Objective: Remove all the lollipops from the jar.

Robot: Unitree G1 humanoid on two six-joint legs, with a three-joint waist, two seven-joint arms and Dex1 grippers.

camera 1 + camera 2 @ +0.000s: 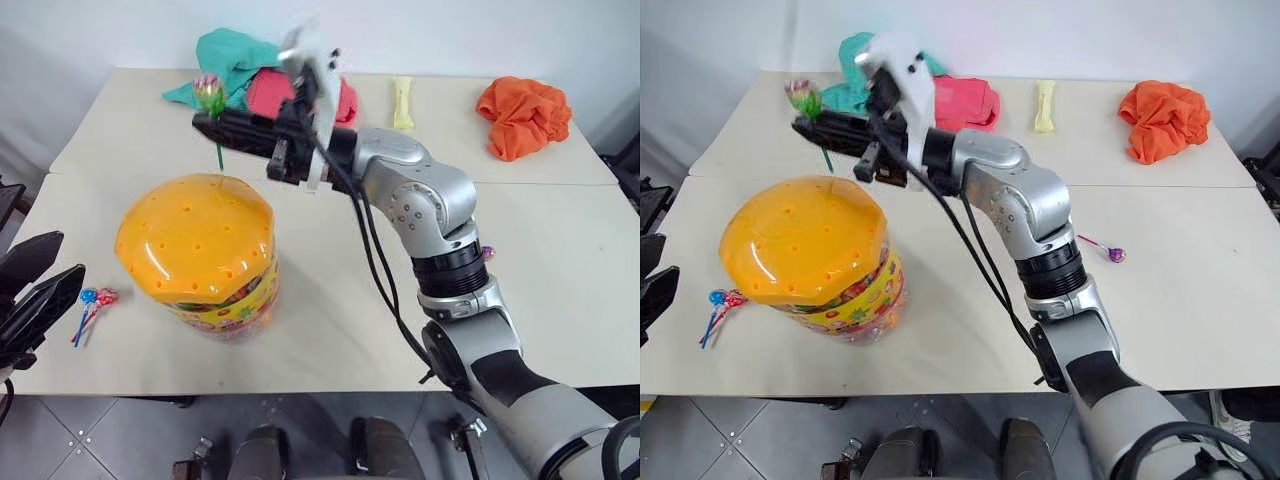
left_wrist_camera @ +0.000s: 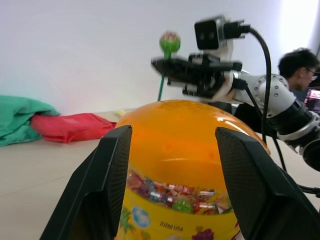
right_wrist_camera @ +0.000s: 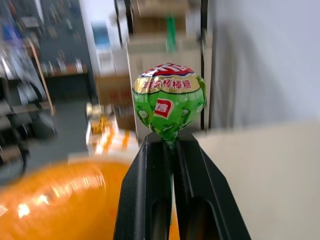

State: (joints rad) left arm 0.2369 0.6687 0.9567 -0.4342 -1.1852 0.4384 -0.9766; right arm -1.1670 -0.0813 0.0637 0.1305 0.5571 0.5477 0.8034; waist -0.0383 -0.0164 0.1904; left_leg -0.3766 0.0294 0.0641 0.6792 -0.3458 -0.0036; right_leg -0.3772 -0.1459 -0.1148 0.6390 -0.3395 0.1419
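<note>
The jar, a clear tub with a domed orange lid full of small holes, stands on the near table. Above its far edge, my right gripper is shut on the green stick of a lollipop with a green wrapper. The lollipop stands upright, and the stick's lower end hangs just over the lid. Two lollipops with red and blue sticks lie on the table left of the jar. Another with a purple head lies to the right. My left gripper is open, left of the jar and not touching it.
At the back of the far table lie a teal cloth, a red cloth, a pale yellow item and an orange cloth. A person sits by the near edge of the table on the right side.
</note>
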